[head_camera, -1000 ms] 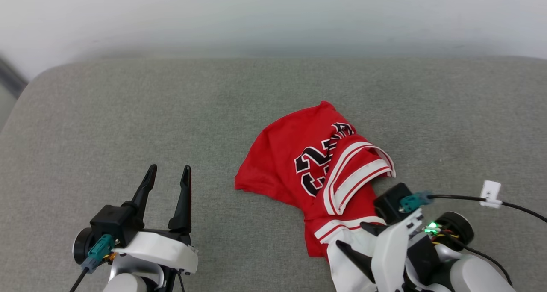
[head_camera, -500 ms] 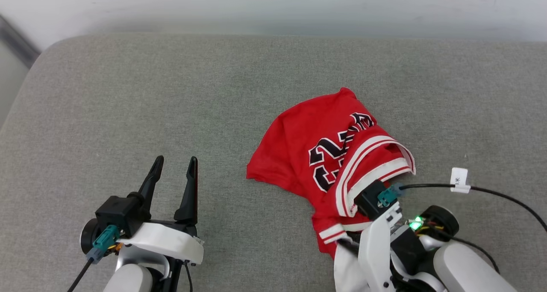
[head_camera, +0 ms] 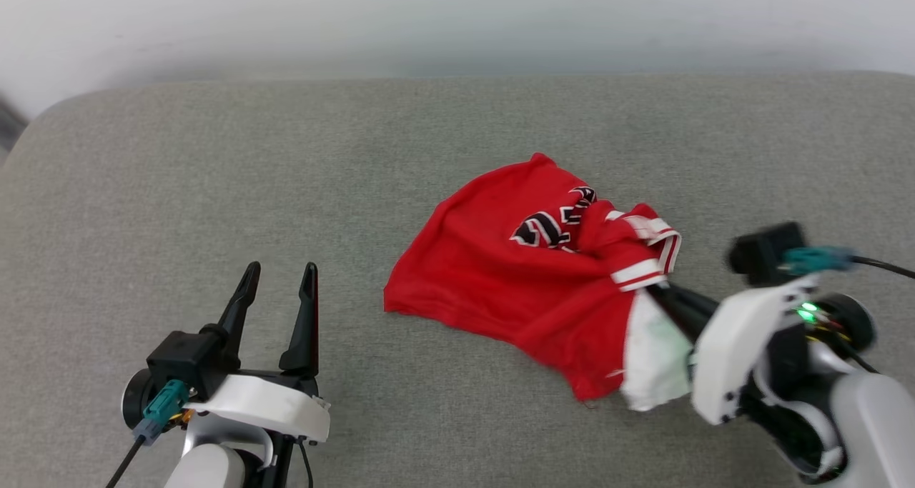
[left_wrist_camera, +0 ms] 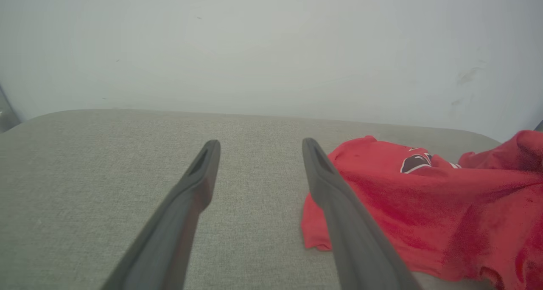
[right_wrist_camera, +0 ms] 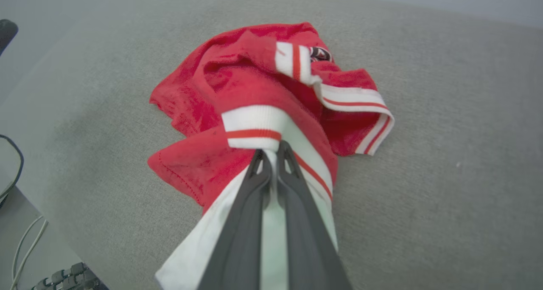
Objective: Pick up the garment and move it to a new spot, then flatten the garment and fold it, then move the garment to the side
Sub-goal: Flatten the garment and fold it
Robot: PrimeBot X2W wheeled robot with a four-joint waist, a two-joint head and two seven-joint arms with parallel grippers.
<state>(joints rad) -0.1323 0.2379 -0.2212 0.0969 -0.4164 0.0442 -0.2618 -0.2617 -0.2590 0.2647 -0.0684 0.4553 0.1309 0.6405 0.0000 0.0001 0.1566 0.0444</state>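
- My right end effector point(head_camera: 658, 293) is at the lower right of the head view. Its two dark fingers are clamped together on the white sleeve end point(head_camera: 654, 359) of the garment point(head_camera: 493, 281).
- The right wrist view shows white cloth pinched between these fingers point(right_wrist_camera: 250, 196), just below a white cuff with one red stripe.
- The garment is a red jersey-style T-shirt. It lies crumpled on the grey fabric-covered table point(head_camera: 214, 188), right of centre.
- Its black, white-outlined lettering point(head_camera: 540, 229) shows near the far side, partly hidden in a fold.
- Red-and-white striped trim point(head_camera: 643, 270) lies just beyond my right fingertips.
- My left end effector point(head_camera: 281, 270) is at the lower left, with its fingers spread wide and nothing between them. It is apart from the garment's near hem.
- A pale wall point(head_camera: 429, 16) stands behind the table.
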